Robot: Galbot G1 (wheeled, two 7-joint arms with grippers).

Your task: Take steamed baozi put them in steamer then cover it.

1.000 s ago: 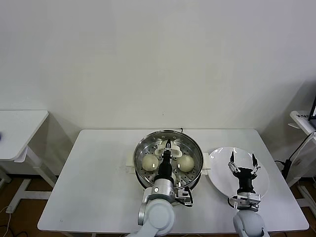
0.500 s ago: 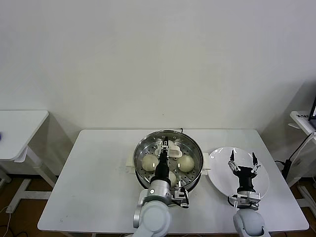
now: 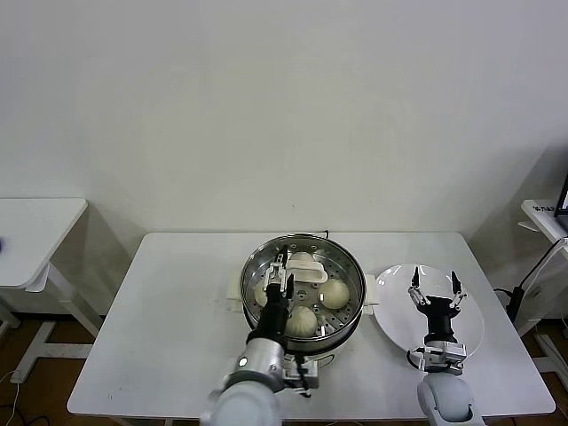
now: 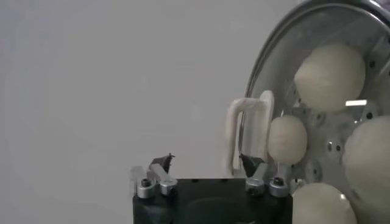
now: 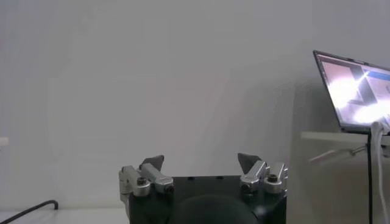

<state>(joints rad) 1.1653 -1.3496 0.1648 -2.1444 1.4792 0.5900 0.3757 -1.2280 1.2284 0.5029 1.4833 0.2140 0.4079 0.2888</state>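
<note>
Cover (image 3: 304, 277): glass lid seated on steamer (image 3: 351, 266); rigid, breakable, likely slick; take by central cream handle (image 4: 245, 131). Left gripper (image 3: 280, 273) released, right gripper (image 3: 434, 291) spread, both empty.

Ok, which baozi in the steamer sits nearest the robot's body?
The front baozi, just right of the open left gripper; the other three lie farther back in the steamer.

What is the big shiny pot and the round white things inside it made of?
The steamer looks like polished metal, probably stainless steel: it is silvery, mirror-bright, with punched holes in its floor. The baozi look like soft steamed dough: matte, cream-white, smooth and rounded. The see-through cover seems to be glass.
</note>
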